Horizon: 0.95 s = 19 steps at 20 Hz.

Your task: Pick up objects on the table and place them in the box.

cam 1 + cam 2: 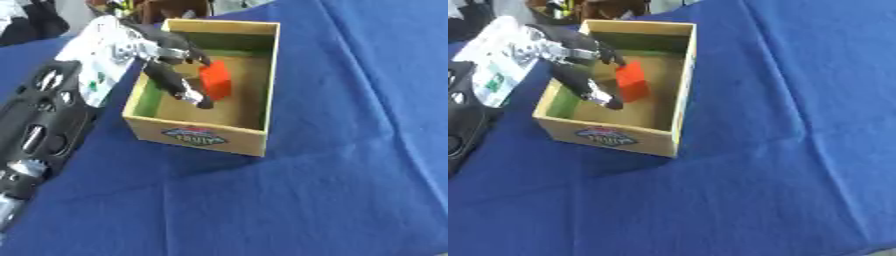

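Observation:
A red block (215, 80) is inside the open cardboard box (198, 134), which stands on the blue cloth at the upper left. My left hand (166, 55) reaches in over the box's left wall. One finger touches the top of the block and another (179, 86) is at its lower left, but the block is not pinched between them. I cannot tell whether the block rests on the box floor or hangs just above it. My right hand shows in neither view.
My left arm (44, 115), black with silver joints, lies along the left edge. The blue cloth (332, 165) covers the table, with folds to the right of the box. Dark clutter lies beyond the far edge at the top left.

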{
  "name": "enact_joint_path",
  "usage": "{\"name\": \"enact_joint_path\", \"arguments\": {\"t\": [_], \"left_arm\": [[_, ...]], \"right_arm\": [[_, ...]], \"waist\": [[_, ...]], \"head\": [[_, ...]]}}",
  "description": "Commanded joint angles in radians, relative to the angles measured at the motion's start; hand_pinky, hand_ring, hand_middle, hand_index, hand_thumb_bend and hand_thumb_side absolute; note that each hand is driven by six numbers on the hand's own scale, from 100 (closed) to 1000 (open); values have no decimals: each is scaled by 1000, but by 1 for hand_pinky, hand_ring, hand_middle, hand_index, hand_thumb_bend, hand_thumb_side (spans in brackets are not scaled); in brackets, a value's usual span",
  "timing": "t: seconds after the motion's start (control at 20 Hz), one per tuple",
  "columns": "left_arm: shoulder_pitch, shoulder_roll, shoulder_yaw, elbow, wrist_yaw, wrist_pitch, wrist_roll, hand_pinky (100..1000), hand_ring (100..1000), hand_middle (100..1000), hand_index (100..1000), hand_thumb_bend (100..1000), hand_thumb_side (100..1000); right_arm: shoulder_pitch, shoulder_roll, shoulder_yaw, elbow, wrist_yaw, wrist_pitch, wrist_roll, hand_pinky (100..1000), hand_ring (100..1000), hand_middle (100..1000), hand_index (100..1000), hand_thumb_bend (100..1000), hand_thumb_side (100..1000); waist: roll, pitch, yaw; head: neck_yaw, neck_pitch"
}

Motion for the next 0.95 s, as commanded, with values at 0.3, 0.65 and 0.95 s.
{"name": "enact_joint_path", "arguments": {"t": [0.3, 0.65, 0.95], "left_arm": [[36, 97, 155, -350, 103, 161, 411, 639, 809, 797, 968, 211, 1000], [259, 207, 284, -742, 358, 356, 863, 487, 668, 648, 879, 100, 1000], [465, 209, 392, -830, 600, 267, 1225, 507, 681, 660, 908, 100, 1000]], "right_arm": [[-4, -19, -10, -15, -8, -2, -7, 822, 769, 728, 761, 100, 613], [8, -22, -24, -15, 4, -19, -33, 817, 773, 736, 770, 100, 640], [25, -22, -37, -15, 15, -43, -56, 813, 776, 745, 794, 100, 718]], "waist": [[-21, -44, 31], [-40, -57, 72], [-62, -59, 99]], "head": [[-3, 21], [-10, 42], [-14, 46]]}}
